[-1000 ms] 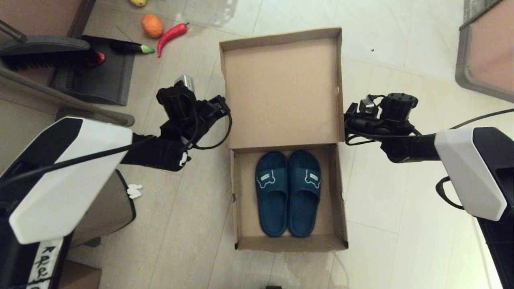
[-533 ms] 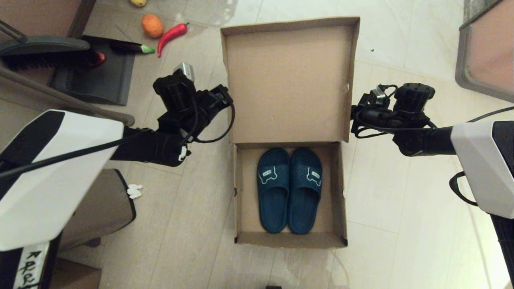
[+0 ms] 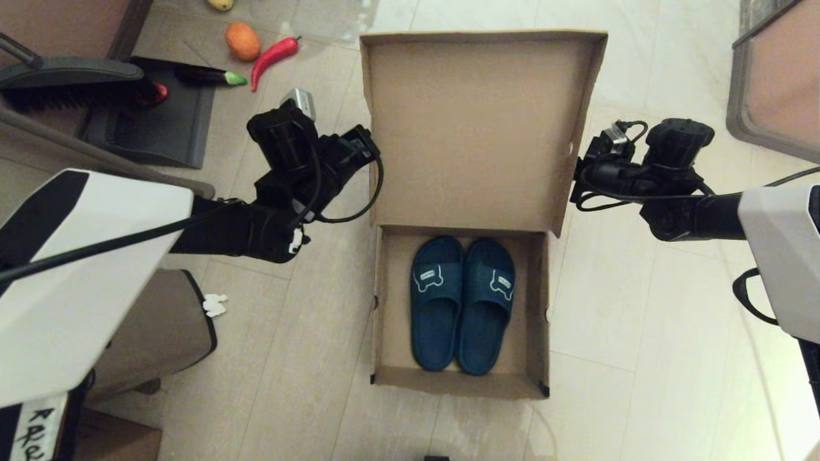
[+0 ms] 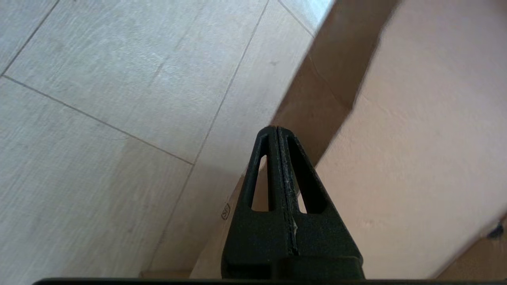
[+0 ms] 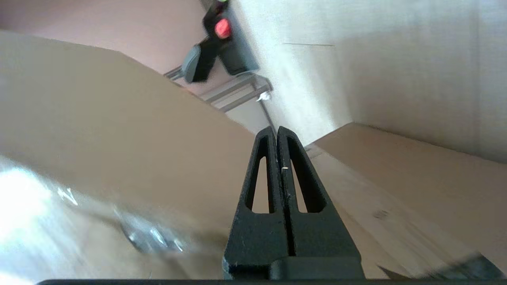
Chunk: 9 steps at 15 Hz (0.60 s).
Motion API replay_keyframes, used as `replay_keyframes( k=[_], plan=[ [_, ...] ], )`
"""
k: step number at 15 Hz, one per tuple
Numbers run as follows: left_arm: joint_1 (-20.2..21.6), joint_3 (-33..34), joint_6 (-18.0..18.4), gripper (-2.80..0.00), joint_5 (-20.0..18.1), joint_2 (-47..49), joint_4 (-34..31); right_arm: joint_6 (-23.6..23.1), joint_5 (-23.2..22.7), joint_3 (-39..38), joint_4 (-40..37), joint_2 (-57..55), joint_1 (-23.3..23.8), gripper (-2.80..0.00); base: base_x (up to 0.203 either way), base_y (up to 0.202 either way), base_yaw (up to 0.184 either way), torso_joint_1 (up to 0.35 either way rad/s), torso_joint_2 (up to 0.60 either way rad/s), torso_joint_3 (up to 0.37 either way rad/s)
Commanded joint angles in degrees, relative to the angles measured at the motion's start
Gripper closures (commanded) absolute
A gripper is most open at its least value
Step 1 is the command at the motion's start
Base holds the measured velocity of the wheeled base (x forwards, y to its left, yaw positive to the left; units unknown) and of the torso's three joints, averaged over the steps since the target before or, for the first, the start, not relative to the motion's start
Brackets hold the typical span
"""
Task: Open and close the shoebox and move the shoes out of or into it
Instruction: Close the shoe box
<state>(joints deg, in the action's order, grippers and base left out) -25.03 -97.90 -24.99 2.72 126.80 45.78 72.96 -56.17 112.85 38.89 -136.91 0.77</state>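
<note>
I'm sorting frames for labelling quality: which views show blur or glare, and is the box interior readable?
Head view: sharp; the shoes inside the shoebox read clearly, with a pale sheen on the floor tiles beyond the box. Left wrist view: the shut left gripper is crisp, the lid's edges slightly soft. Right wrist view: the cardboard is smeared, a bright glare patch sits in one corner, and the right gripper stays sharp.

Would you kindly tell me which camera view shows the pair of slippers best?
The head view: both shoes lie side by side, fully visible, on the floor of the open shoebox. The left wrist and right wrist views show mostly cardboard, floor tiles and shut fingers; neither shows the shoes.
</note>
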Motion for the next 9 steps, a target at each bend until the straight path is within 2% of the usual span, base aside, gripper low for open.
replay_keyframes(
  k=[1,9],
  plan=[
    [-0.1,0.0,-0.1,0.00,0.1,-1.1,0.0,0.4,-0.6,0.0,0.2,1.1,0.0,0.00,0.000,0.000,0.000,0.000,0.00,0.000],
    [-1.6,1.2,-0.1,0.00,2.2,-5.3,-1.3,0.6,-0.6,-0.5,1.0,5.2,0.5,0.00,0.000,0.000,0.000,0.000,0.00,0.000]
  ],
)
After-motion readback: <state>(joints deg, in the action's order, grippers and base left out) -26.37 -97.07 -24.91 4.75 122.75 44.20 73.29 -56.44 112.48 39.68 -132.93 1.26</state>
